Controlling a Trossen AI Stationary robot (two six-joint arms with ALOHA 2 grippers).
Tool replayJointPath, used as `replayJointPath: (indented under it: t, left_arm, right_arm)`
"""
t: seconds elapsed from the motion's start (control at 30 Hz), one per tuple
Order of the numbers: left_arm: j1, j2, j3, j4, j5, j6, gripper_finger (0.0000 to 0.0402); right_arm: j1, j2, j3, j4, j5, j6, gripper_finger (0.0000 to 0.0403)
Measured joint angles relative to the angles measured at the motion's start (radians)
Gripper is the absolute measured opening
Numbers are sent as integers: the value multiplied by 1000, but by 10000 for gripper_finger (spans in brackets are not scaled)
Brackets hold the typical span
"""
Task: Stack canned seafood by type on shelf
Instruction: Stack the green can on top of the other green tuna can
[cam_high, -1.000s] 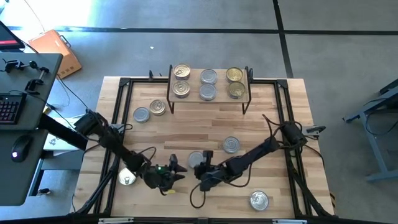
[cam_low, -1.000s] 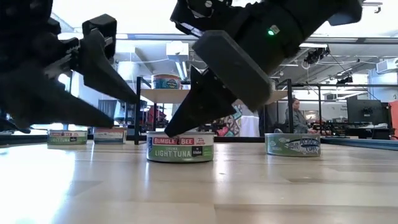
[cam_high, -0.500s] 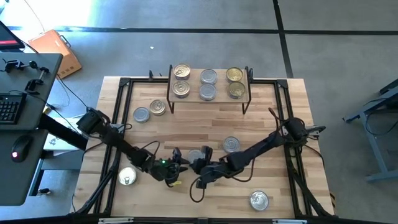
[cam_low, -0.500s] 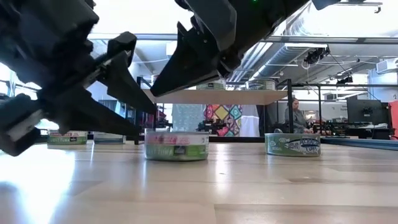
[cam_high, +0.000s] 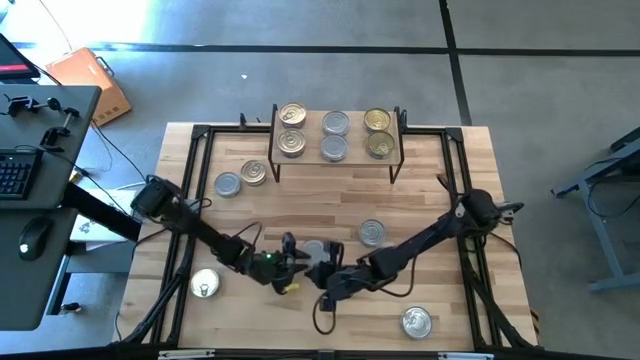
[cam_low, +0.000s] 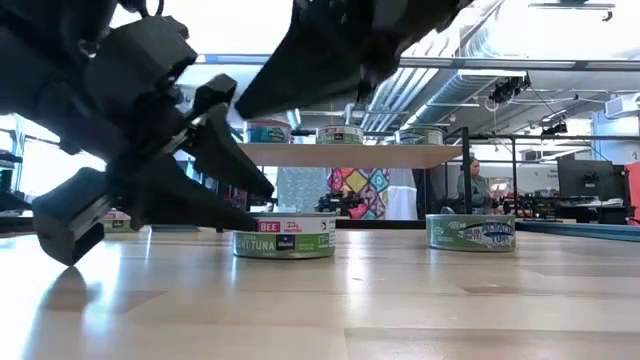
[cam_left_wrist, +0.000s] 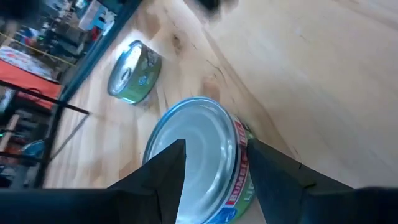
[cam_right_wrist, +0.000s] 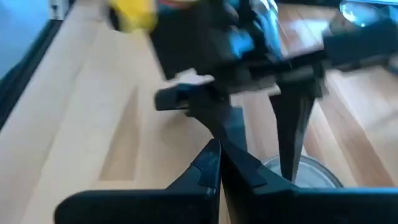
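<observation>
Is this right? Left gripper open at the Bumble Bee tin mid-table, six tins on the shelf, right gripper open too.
Not quite: the right gripper is shut, its fingers pressed together in the right wrist view. The rest holds: the left gripper stands open at the Bumble Bee tin, and six tins sit on the shelf.

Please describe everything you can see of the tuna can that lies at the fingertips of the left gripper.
The tuna can is a short round tin with a plain silver lid and a green and white paper label reading Bumble Bee and tuna. It stands upright on the wooden table, near its front middle. The left gripper is open, with both fingertips at the left side of the can; whether they touch it cannot be told. The shut right gripper is close beside it.
</observation>
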Motion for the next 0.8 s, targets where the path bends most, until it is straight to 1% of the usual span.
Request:
replayJointPath:
  t: [0.1,0.2,0.47,0.5,0.57,0.7,0.8]
  left_arm:
    - [30,4,0,-6,73,-44,156]
    - [62,5,-1,-19,160,-92,130]
    - [109,3,4,-43,267,-148,19]
    - [109,3,10,-46,274,-158,10]
    - [109,4,23,-51,282,-185,5]
    - [108,-4,56,-78,306,-225,2]
    - [106,-23,87,-141,315,-256,1]
  right_arm:
    - [32,-15,1,-4,0,-22,0]
    - [77,-31,1,-9,1,-32,0]
    - [182,-37,1,4,38,-46,0]
    - [192,-37,1,9,46,-48,0]
    - [210,-37,1,15,86,-48,0]
    - [236,-37,1,-3,203,-24,3]
    - [246,-37,1,-24,245,-46,20]
